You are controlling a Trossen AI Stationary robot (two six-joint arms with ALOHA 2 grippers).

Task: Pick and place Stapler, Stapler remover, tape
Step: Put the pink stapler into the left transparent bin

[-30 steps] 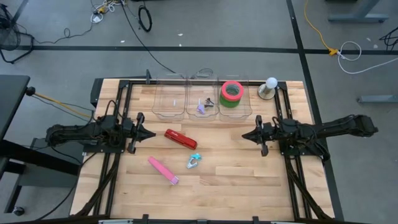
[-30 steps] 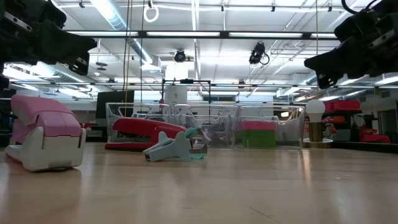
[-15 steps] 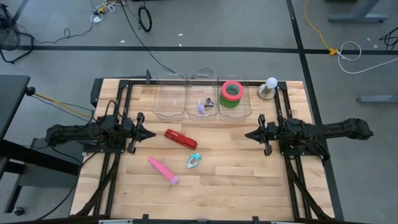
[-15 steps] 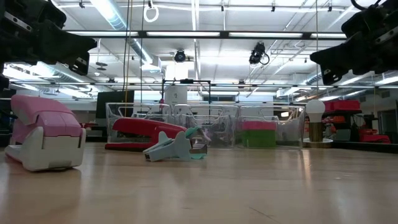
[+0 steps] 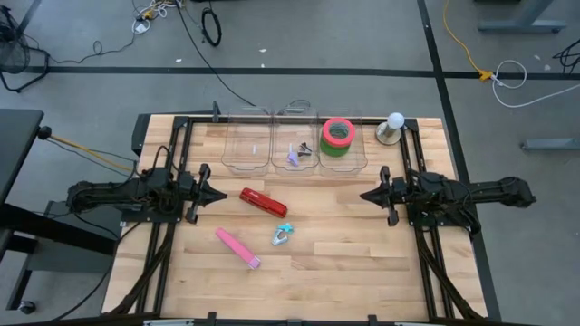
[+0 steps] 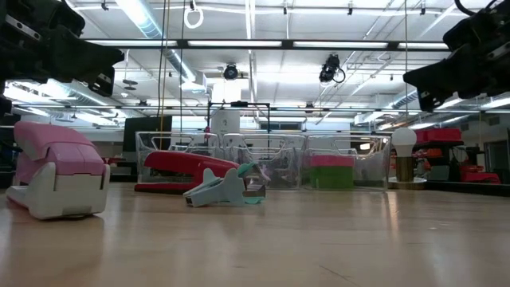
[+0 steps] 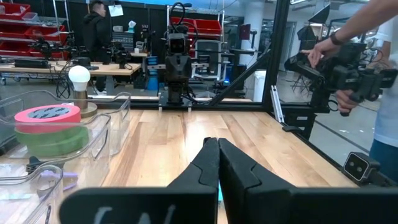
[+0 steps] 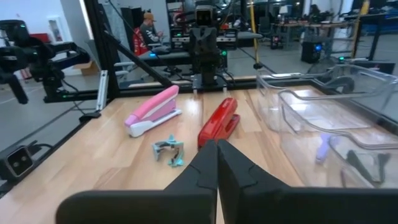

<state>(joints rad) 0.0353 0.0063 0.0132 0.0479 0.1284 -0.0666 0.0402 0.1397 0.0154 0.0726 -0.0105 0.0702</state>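
Observation:
A red stapler (image 5: 263, 202) lies flat on the table's middle. A pink stapler (image 5: 238, 248) and a teal staple remover (image 5: 282, 235) lie nearer the front edge. The tape sits in the right-hand clear bin (image 5: 355, 158), a red roll (image 5: 337, 132) stacked on a green roll (image 7: 53, 138). The middle bin holds a purple staple remover (image 5: 294, 155). My left gripper (image 5: 220, 194) hovers shut above the table's left side, pointing level at the red stapler. My right gripper (image 5: 363, 195) hovers shut above the right side, pointing level toward the table's middle. Neither touches anything.
Three clear bins stand in a row along the far edge; the left one (image 5: 246, 149) looks empty. A round-bulbed lamp (image 5: 393, 128) stands at the far right. Black frame rails run along both sides. Bare wood lies between the grippers and toward the front right. People stand beyond the table.
My right gripper has drawn back a little toward the table's right edge, staying level and shut. Nothing on the table has moved.

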